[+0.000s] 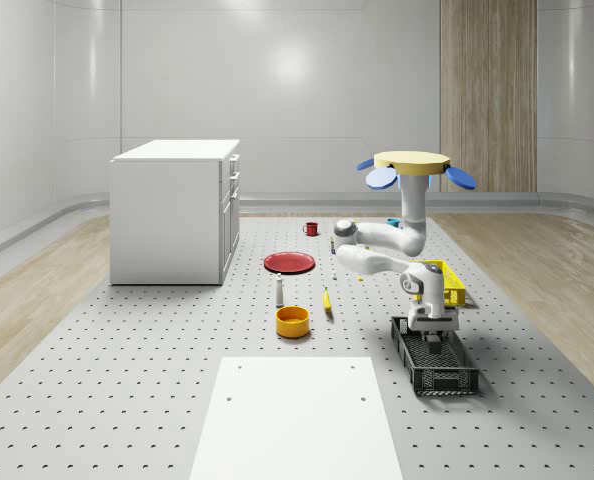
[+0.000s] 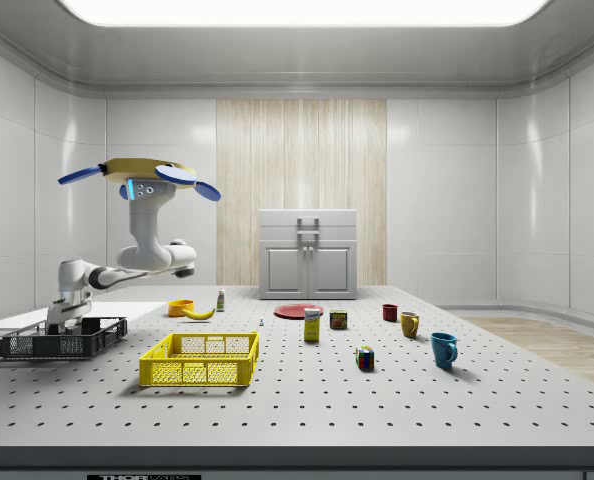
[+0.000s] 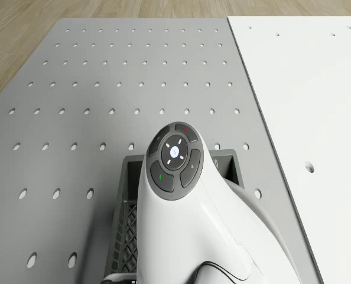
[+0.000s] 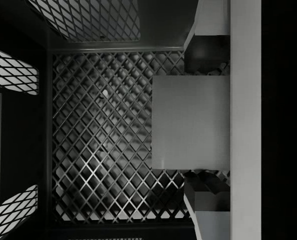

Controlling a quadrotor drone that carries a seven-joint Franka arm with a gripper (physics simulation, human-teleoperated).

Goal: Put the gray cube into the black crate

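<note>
The drone (image 1: pixel 412 165) hovers above the table, beside the black crate (image 1: pixel 442 378), with its white arm bent down into the crate's far end. My gripper (image 4: pixel 203 122) is shut on the gray cube (image 4: pixel 188 122). One finger presses each of two opposite faces. Cube and fingers hang inside the black crate (image 4: pixel 98 135), just above its mesh floor and close to one wall. In the side view, the gripper (image 2: pixel 55 323) dips into the black crate (image 2: pixel 72 346) at the table's left end. From the drone view, the arm covers most of the black crate (image 3: pixel 127 201).
A yellow crate (image 1: pixel 449 282) stands just behind the black one. An orange bowl (image 1: pixel 292 321), a banana (image 1: pixel 327 300), a small bottle (image 1: pixel 279 290) and a red plate (image 1: pixel 289 262) lie to the whole-scene view's left. A white cabinet (image 1: pixel 175 210) stands at the far left; a white mat (image 1: pixel 297 415) lies in front.
</note>
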